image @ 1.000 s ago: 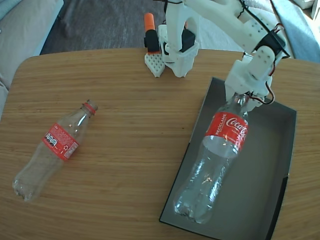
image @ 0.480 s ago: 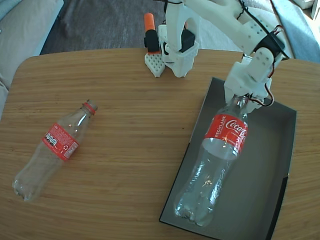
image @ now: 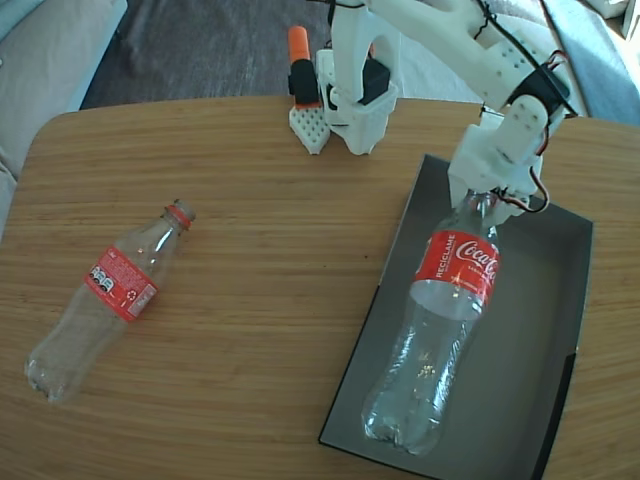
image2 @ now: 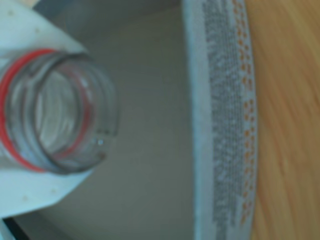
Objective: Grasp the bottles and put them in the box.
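One clear Coca-Cola bottle (image: 440, 330) with a red label lies lengthwise inside the dark grey box (image: 545, 330) on the right of the fixed view, its neck pointing toward the arm. My white gripper (image: 482, 200) grips that neck. In the wrist view the bottle's open mouth (image2: 112, 117) rests against one white finger (image2: 30, 40), and the gripper (image2: 145, 125) is closed on the neck. A second bottle (image: 110, 295) lies on the wooden table at the left, red neck ring pointing up-right.
The arm's white base (image: 350, 90) stands at the table's far edge, with an orange-topped part (image: 300, 60) beside it. A grey sofa (image: 40, 50) lies beyond the table's left corner. Bare wood (image: 280, 260) spans the gap between the loose bottle and the box.
The bottle in the box has shifted: its base slid right and toward the box's near end, and its label turned slightly. The gripper barely moved.
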### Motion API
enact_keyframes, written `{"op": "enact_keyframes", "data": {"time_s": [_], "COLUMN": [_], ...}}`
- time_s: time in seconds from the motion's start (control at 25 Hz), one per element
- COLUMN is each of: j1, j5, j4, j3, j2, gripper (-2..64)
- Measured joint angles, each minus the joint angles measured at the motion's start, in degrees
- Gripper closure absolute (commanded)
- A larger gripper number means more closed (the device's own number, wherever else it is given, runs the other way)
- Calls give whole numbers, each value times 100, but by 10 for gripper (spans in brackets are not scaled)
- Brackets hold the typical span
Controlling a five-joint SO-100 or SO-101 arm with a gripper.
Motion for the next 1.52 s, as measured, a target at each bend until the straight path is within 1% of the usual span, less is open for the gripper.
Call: {"op": "enact_keyframes", "data": {"time_s": [0.04,0.08,0.12,0.28,0.44,0.52,0.68,1.04,1.24,1.44,1.52], "j1": [9,9,9,9,105,387,765,2417,3313,4254,4737], "j5": [0,26,26,35,35,35,0,35,35,9,-132], "j4": [18,18,18,18,18,114,431,1512,1556,1556,1556], "j3": [0,0,0,0,-18,-237,-984,-2584,-3094,-3164,-3164], "j2": [0,0,0,0,0,0,0,0,0,0,0], "gripper": [359,325,322,349,351,351,351,351,351,351,351]}}
